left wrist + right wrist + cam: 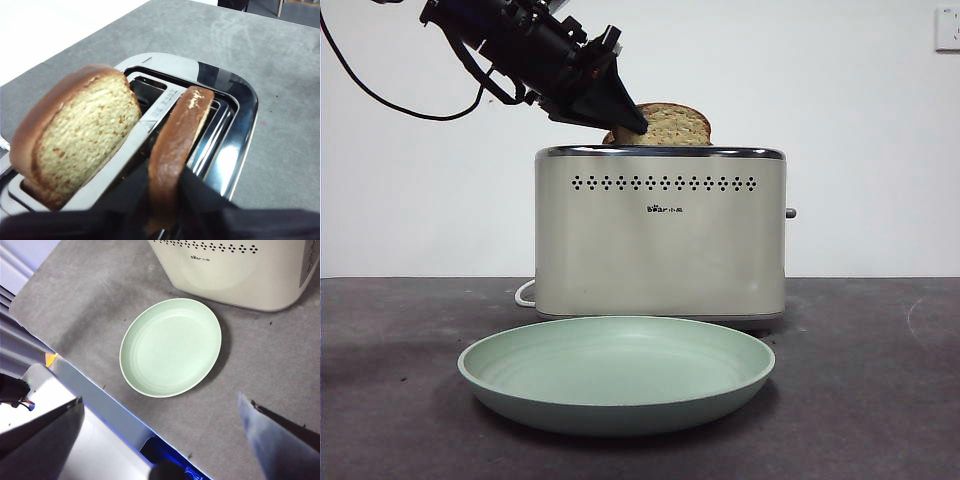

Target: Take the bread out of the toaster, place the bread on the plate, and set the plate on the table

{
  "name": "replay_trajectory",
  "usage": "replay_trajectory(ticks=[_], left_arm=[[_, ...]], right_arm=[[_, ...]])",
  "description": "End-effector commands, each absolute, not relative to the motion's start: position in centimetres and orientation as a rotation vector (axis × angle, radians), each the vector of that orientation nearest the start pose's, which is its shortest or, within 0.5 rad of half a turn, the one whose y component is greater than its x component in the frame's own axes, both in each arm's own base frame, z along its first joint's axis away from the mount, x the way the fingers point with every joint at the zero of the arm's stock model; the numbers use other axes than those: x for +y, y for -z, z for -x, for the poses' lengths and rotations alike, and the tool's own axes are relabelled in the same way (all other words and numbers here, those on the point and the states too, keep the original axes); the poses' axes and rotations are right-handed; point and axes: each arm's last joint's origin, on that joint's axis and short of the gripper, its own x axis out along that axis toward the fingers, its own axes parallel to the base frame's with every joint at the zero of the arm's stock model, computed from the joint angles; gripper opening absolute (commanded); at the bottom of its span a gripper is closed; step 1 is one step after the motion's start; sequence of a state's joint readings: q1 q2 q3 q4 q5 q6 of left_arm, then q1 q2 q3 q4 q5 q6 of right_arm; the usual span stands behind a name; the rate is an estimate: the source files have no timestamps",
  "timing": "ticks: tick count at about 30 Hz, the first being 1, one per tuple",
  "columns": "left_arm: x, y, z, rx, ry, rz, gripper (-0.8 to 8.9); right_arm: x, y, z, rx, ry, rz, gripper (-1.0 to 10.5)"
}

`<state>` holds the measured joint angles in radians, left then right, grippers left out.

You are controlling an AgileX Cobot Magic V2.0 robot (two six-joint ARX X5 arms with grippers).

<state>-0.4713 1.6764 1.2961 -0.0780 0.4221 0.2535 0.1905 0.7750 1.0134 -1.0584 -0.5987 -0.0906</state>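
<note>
Brown-crusted bread (172, 160) stands in the toaster (660, 235) slot, the left hand (167, 200) clamped on its edge. It should lift straight up, clear of the second slice (75, 145). The right hand (160, 440) waits apart above the plate (171, 346) on the worktop (880, 400).

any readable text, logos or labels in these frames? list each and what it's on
"bear" plus a few smaller characters too small to read: dark logo on the toaster front, below the row of diamond holes; it also shows in the right wrist view, blurred.
Faint print on the strip between the toaster's slots in the left wrist view: too blurred to read.
The plate, both bread slices and the left gripper show no text.
</note>
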Motion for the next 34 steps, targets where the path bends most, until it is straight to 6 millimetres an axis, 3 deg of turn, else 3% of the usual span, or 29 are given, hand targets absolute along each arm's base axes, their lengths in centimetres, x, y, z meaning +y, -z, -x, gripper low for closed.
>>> replay_trajectory(ticks=[1, 8, 12, 16, 26, 34], left_arm=[[-18.4, -29.3, -33.3, 0.36, 0.922, -0.229, -0.08], [-16.2, -34.5, -30.7, 0.211, 0.869, -0.223, -0.08], [-14.4, -38.3, -27.7, 0.122, 0.82, -0.206, -0.08], [-12.7, -40.7, -24.5, 0.107, 0.779, -0.203, -0.08], [-8.2, -43.6, -16.0, 0.189, 0.648, -0.109, -0.07], [-5.6, -43.3, -10.4, 0.301, 0.63, -0.057, -0.07]], right_arm=[[3.8, -33.8, -11.2, 0.783, -0.781, -0.083, 6.9], [3.8, -33.8, -11.2, 0.783, -0.781, -0.084, 6.9], [3.8, -33.8, -11.2, 0.782, -0.781, -0.084, 6.9], [3.9, -33.8, -11.3, 0.782, -0.781, -0.084, 6.9], [4.1, -33.8, -12.4, 0.762, -0.778, -0.09, 6.9], [4.5, -33.5, -14.5, 0.772, -0.759, -0.133, 6.9]])
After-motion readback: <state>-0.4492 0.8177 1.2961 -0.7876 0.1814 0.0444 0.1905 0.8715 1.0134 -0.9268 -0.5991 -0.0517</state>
